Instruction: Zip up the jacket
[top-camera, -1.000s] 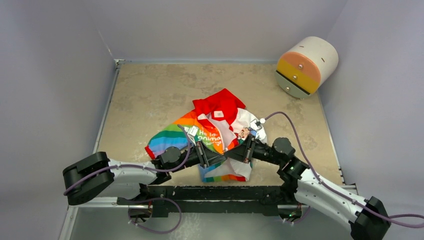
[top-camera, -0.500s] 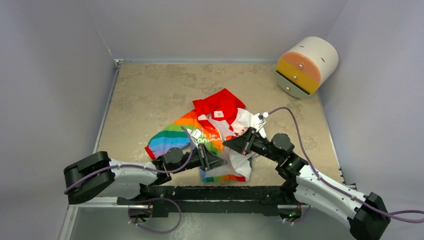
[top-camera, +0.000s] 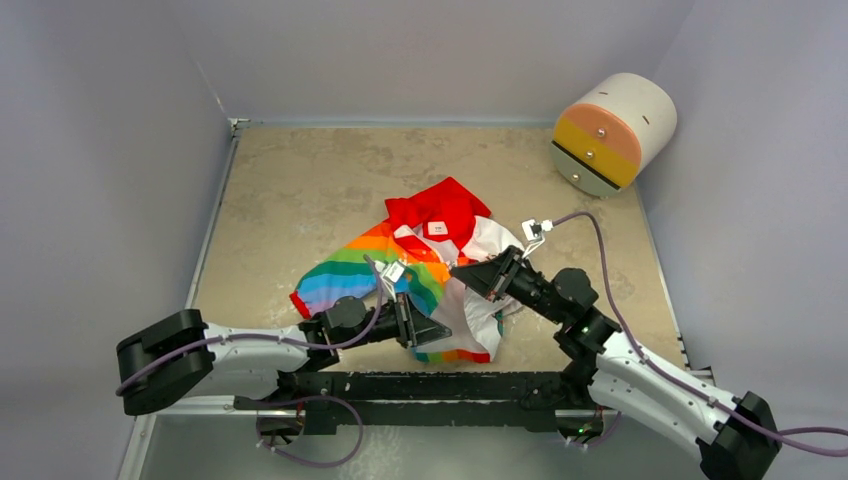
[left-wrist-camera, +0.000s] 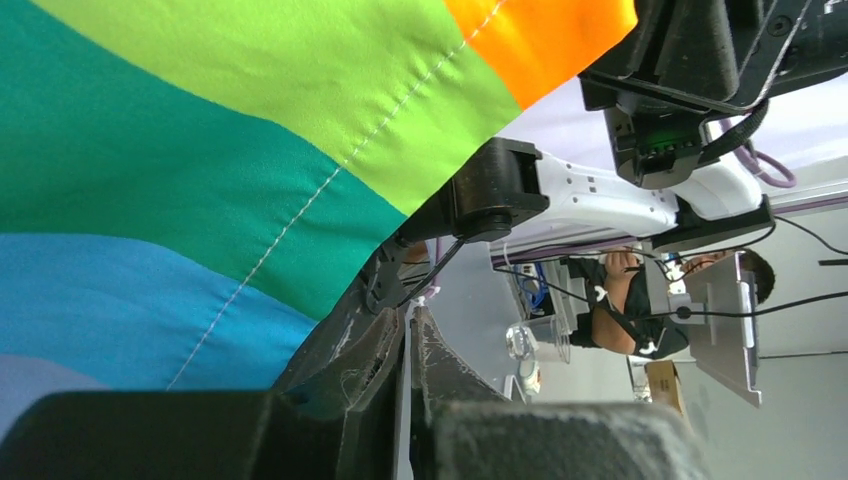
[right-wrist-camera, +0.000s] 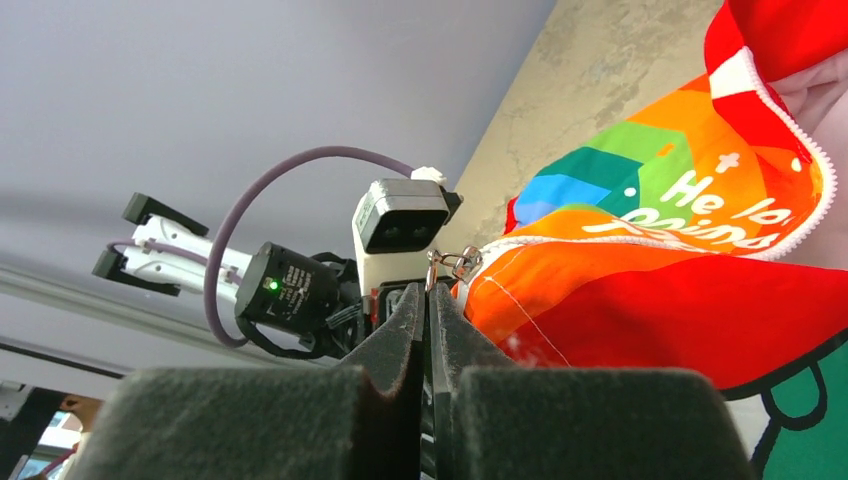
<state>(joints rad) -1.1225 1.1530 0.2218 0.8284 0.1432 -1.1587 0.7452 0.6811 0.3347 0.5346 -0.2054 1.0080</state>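
Your left gripper hangs over the near end of the jacket, its fingers nearly shut in the air above the fabric. From its wrist camera you see rainbow cloth across the upper left of the view, with the right arm beyond it.

Your right gripper reaches in from the other side, over the white half of the jacket. Its fingers are closed tight at the metal zip pull, which sits right at their tips. White zipper teeth edge the orange lettered front beside it. The left wrist's white camera stands directly behind the pull in that view.

The jacket is bunched in the middle of the table, between the two arms. Its red hood points to the far side and its rainbow sleeve trails to the left. A purple cable loops above the right arm, clear of the cloth.

Well apart, in the far right corner, a white drum lies on its side against the wall. Its face is split into peach, yellow and grey bands, each with a small knob. All three sit flush, so its contents cannot be seen.
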